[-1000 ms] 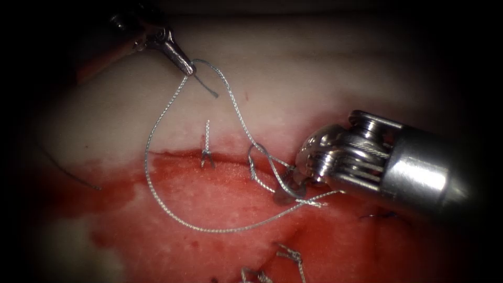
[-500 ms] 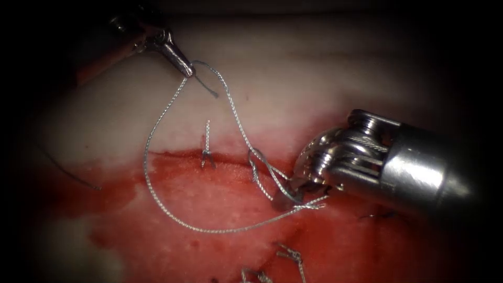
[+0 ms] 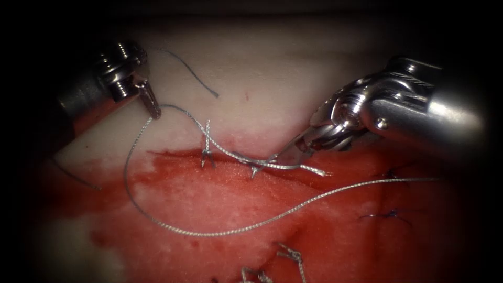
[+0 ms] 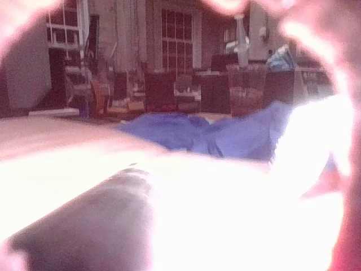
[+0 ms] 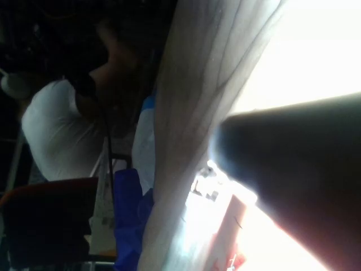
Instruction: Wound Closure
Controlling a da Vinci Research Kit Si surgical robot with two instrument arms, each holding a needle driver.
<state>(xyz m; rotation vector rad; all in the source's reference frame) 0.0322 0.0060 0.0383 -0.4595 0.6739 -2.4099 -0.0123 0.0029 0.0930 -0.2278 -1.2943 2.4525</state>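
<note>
Thread point(image 3: 209, 230) on tissue point(image 3: 272, 78), both tools gripping

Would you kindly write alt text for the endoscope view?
Both tools grip the thread over the red-stained tissue: the left tool left of the cut, the right tool beside a stitch.

Both pincers point(image 3: 152, 108) point(image 3: 294, 152) grip thread point(image 3: 209, 231) over tissue point(image 3: 293, 78).

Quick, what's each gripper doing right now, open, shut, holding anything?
Left gripper: shut on the thread.
Right gripper: shut on the thread's short end near the cut.
</note>
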